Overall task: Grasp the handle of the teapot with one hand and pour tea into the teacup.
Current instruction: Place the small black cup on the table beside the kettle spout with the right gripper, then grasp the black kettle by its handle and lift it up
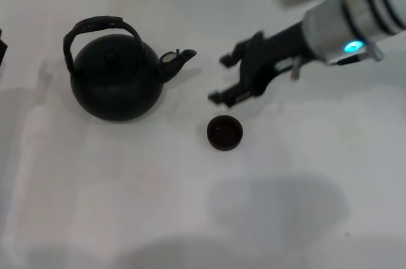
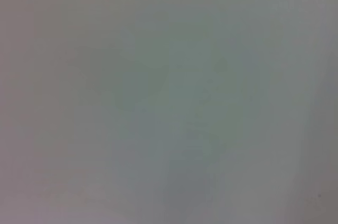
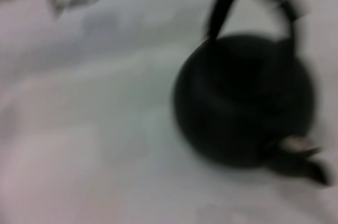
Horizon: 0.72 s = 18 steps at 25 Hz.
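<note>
Head view: right arm over a white table, teapot and teacup untouched.

On the table [image 1: 127, 205], the round black teapot [image 1: 116, 77] stood at the left, spout [image 1: 179, 59] aimed toward the arm, arched handle [image 1: 95, 28] upright over its lid. The right gripper [image 1: 223, 78] hovered between spout and teacup, near both but touching neither, its fingers [image 1: 229, 59] spread wide and empty. The small dark teacup [image 1: 224, 132] sat just below the lower fingertip. The right wrist view showed the teapot [image 3: 245, 100] blurred. The left gripper was mostly out of view.
</note>
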{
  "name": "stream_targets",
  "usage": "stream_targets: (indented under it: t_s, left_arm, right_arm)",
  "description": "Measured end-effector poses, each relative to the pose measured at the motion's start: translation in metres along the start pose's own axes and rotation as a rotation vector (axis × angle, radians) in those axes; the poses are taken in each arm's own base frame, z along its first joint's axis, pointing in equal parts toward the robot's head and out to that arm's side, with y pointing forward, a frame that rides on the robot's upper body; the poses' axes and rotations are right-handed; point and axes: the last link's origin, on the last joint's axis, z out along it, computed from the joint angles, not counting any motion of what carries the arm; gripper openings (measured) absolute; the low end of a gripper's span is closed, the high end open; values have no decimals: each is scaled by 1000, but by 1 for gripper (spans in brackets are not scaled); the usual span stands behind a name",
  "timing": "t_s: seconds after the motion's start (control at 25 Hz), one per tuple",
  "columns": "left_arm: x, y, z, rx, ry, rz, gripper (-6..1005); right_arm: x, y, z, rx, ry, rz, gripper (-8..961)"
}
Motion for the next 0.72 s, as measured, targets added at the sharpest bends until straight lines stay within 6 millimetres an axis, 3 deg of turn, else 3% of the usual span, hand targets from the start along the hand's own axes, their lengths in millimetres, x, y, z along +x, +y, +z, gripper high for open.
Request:
stream_targets:
  t_s: [0.2, 0.28, 0.32, 0.44, 0.56, 0.72]
  left_arm:
    - [0, -5, -4, 31, 4, -7, 803]
    - [-1, -5, -6, 41, 2, -12, 803]
    - [-1, -5, -6, 41, 2, -12, 803]
    - [-2, -4, -7, 25, -7, -5, 803]
    - [-3, -1, -7, -6, -15, 4, 803]
    - [-3, 6, -10, -62, -21, 20, 803]
  right_arm:
    - [29, -27, -24, 17, -362, 291, 861]
    - [57, -36, -33, 5, -718, 503, 860]
    - [57, -36, -33, 5, -718, 503, 860]
    - [86, -45, -44, 136, -938, 617, 858]
    - [109, -50, -52, 344, -1017, 559, 858]
    - [134, -56, -57, 677, -996, 374, 858]
